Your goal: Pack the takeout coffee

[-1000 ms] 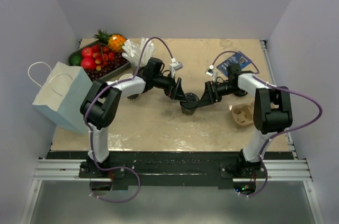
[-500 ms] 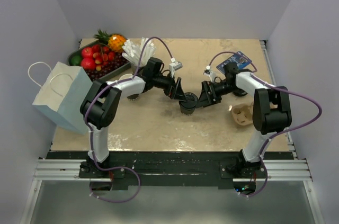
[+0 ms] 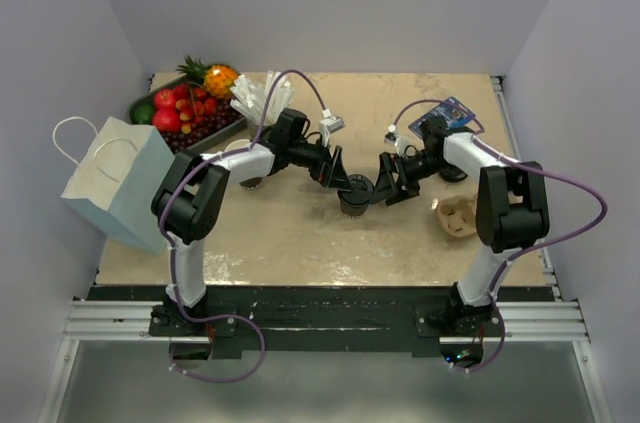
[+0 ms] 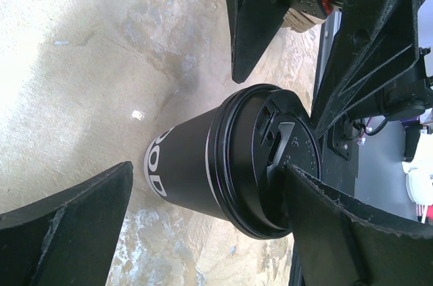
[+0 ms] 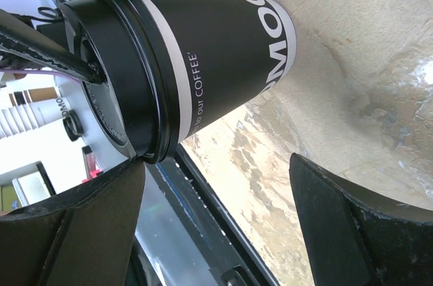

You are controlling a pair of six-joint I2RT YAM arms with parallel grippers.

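The takeout coffee (image 3: pixel 353 202) stands upright mid-table, a black cup with white lettering (image 4: pixel 183 164) under a black lid (image 5: pixel 115 76). My left gripper (image 3: pixel 344 183) reaches in from the left, open wide. In the left wrist view its fingers straddle the cup, and one fingertip (image 4: pixel 304 184) rests on top of the lid. My right gripper (image 3: pixel 381 188) comes in from the right, also open. In the right wrist view (image 5: pixel 216 225) the cup sits just beyond its fingertips, with one finger (image 5: pixel 88 211) close under the lid rim.
A pale blue paper bag (image 3: pixel 115 178) stands at the table's left edge. A tray of fruit (image 3: pixel 185 113) and a cup of white sticks (image 3: pixel 262 95) are at the back left. A cardboard cup carrier (image 3: pixel 457 216) and a blue packet (image 3: pixel 445 118) lie on the right.
My right gripper has moved left, closer to the cup, its jaws narrowing slightly. The left arm has stayed where it was.
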